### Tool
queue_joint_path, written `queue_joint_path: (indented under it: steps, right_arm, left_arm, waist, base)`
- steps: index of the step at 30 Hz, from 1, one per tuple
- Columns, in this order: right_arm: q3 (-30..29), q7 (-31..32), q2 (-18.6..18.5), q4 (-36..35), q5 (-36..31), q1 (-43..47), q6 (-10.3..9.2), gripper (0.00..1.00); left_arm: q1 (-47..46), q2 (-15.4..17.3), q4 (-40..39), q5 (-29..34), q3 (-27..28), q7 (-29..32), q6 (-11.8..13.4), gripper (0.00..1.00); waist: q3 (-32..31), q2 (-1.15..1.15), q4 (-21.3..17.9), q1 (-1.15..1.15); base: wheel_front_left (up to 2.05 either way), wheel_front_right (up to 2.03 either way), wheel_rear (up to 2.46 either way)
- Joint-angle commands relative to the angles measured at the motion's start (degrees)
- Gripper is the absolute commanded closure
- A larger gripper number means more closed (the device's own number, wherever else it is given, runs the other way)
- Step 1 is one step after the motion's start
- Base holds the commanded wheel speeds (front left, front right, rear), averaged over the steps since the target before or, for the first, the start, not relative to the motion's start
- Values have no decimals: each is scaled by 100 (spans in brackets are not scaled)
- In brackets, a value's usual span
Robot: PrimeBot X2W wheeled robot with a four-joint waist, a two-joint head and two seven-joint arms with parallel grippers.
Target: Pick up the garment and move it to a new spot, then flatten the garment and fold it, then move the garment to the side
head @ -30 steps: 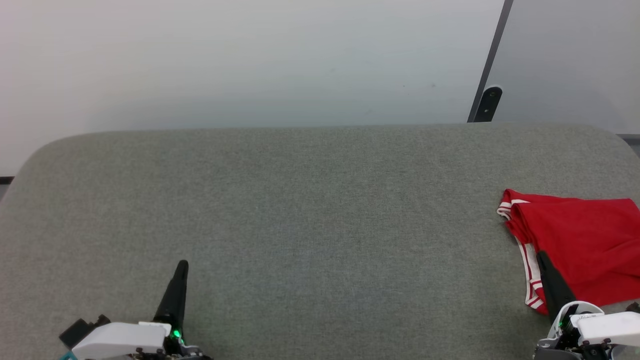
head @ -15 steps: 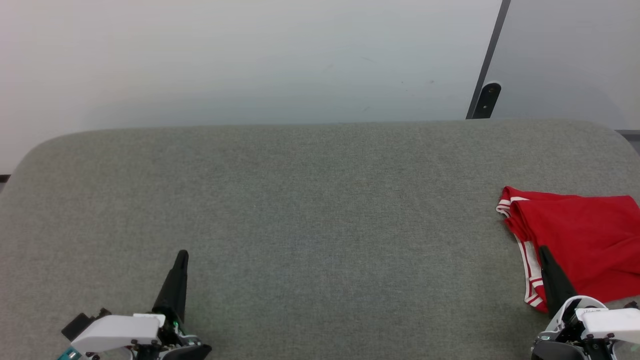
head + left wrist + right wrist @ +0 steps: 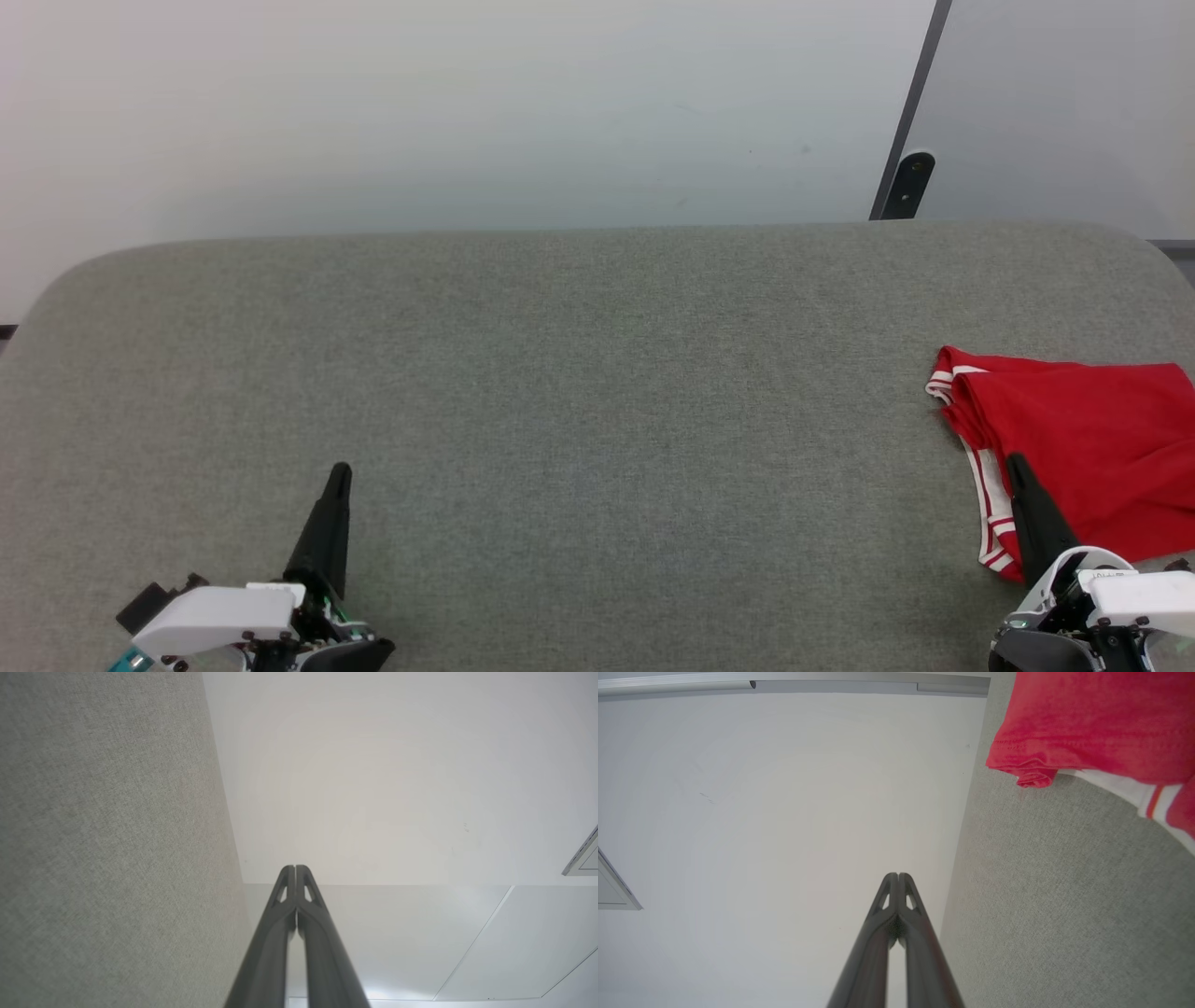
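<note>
The left fingers (image 3: 338,481) are pressed together into one dark point, with nothing between them. They stand above the near left part of the grey fabric-covered desk (image 3: 597,373). In the left wrist view the two fingers (image 3: 290,872) meet along a thin seam at the tips. The desk (image 3: 93,835) runs along the left side of that view and a pale wall (image 3: 373,788) lies beyond it.

The right fingers (image 3: 1018,471) are likewise closed tip to tip and hold nothing. In the head view they rise in front of the near left edge of the garment (image 3: 1083,448), crossing its white-and-red striped trim. In the right wrist view the closed fingers (image 3: 893,879) point toward the wall. The garment (image 3: 1101,718) lies off at the upper right, apart from the tips, with bare desk (image 3: 1064,905) between.

The garment lies folded at the far right of the desk, and its right side runs out of the head view. The top layer is plain red, with striped trim showing along the left side and at the far left corner. A small dark bracket (image 3: 910,184) sits on the wall behind the desk, at the foot of a dark strip.
</note>
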Motion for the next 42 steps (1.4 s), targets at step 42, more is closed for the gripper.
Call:
queue_joint_path:
  steps: [42]
  right_arm:
    - [-1,-15,19,0,22,-30,-6,100]
  left_arm:
    - [-64,-1,5,-17,10,9,-36,100]
  waist:
    - [0,0,0,0]
  base:
    - [0,0,0]
